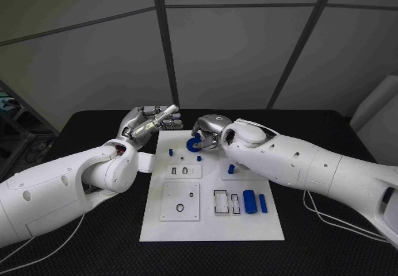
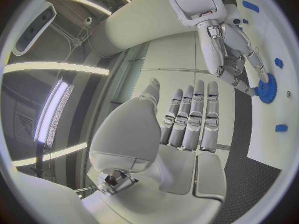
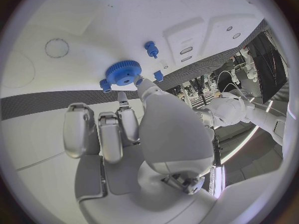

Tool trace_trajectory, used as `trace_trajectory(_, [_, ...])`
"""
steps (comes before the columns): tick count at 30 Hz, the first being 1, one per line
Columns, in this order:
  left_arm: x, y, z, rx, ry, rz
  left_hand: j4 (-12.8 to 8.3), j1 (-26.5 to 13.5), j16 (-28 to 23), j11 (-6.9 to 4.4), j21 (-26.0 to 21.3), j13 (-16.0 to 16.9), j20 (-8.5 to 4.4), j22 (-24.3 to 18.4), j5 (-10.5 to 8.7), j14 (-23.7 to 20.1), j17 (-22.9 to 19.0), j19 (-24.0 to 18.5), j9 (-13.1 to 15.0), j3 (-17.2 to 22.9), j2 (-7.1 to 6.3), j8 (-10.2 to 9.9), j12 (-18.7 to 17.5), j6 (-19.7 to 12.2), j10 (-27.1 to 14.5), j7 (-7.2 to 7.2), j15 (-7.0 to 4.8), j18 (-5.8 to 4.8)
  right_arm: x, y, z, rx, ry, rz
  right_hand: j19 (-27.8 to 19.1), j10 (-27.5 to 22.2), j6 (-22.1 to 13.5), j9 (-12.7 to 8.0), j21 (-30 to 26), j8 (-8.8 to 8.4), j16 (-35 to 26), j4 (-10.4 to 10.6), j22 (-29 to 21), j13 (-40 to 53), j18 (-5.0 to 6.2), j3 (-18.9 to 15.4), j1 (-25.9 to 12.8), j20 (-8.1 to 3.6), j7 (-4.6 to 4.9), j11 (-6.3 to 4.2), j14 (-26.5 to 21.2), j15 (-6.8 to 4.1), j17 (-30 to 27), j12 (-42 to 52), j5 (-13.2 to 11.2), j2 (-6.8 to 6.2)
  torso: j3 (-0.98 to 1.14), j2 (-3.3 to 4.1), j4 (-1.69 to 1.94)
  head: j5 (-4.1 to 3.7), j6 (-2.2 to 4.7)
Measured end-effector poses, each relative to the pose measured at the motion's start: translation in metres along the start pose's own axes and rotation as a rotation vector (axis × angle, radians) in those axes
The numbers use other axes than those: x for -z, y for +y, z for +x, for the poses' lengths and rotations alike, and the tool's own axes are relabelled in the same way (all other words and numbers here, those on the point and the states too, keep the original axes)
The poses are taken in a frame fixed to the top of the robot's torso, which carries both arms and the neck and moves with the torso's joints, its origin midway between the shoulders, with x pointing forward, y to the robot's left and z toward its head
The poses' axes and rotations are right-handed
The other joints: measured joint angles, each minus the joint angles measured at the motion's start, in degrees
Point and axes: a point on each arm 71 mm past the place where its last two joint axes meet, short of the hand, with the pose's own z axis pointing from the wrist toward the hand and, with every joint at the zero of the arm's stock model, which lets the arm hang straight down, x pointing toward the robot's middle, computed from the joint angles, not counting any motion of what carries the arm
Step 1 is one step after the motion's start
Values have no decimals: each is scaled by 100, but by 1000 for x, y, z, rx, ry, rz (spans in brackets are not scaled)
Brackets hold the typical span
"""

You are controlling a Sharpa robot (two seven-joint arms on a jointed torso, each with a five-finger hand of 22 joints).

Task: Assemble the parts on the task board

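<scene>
The white task board (image 1: pixel 211 230) lies in the middle of the black table. At its far end is a blue gear (image 1: pixel 193 145), toothed and with a round hole (image 3: pixel 122 72). My right hand (image 1: pixel 209 133) bends over it, and its thumb and fingertips (image 2: pixel 249 82) are opening at the rim of the gear (image 2: pixel 268 90), which sits low at the board. My left hand (image 1: pixel 149 123) hovers raised beside the board's far left corner, its fingers (image 2: pixel 190 117) stretched out straight and holding nothing.
Small blue pegs (image 1: pixel 171 153) (image 1: pixel 231 168) stand on the board's upper half. Two blue blocks (image 1: pixel 249 201) (image 1: pixel 263 202) lie at its right, beside white slotted insets (image 1: pixel 221 202). A square plate with a ring (image 1: pixel 180 201) sits at the left.
</scene>
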Motion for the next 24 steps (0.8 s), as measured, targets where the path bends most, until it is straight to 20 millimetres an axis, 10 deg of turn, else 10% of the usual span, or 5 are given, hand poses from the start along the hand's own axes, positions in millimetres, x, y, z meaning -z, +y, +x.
trace_trajectory(24, [0,0,-4,-4,-5,-4,0,1,-24,0,0,0,21,-4,0,0,0,-21,0,0,-1,1,0,0,0,0,0,0,34,-28,-15,-68,-68,-7,-55,-21,103,36,-34,-11,0,42,-17,0,1,-41,-174,69,-8,21,0,-1,-1,-28,12,-53,5,-13,-19,13,19])
